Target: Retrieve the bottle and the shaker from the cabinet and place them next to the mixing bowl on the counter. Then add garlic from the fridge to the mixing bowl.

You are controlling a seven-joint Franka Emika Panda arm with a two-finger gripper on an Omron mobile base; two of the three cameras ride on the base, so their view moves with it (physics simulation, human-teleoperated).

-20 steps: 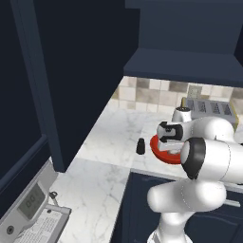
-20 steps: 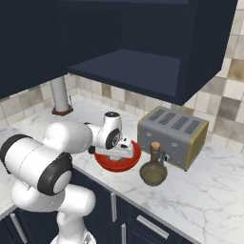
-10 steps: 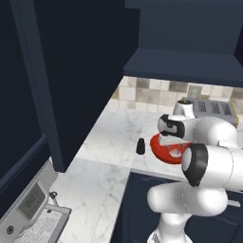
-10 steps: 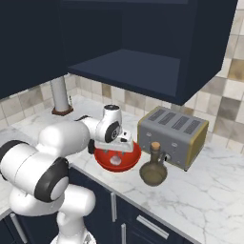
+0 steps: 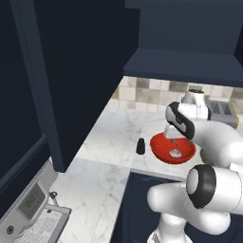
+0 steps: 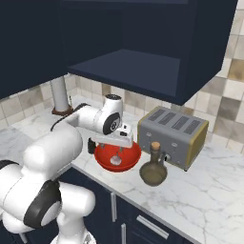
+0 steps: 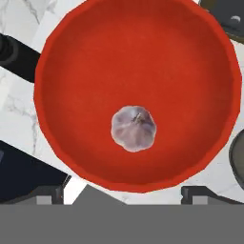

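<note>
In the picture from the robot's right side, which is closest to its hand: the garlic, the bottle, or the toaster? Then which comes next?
1. The garlic, lying in the red mixing bowl right under the gripper.
2. The bottle, standing on the counter to the right of the bowl.
3. The toaster, behind the bottle near the tiled wall.

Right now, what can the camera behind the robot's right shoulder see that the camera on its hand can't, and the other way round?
The right base view alone takes in the whole toaster, the full corked bottle beside it, the cabinet overhead and the arm itself. The hand view alone looks straight down at the garlic, showing its stem tip and the fingertips spread apart. Both show the mixing bowl on the counter, garlic lying free inside.
</note>
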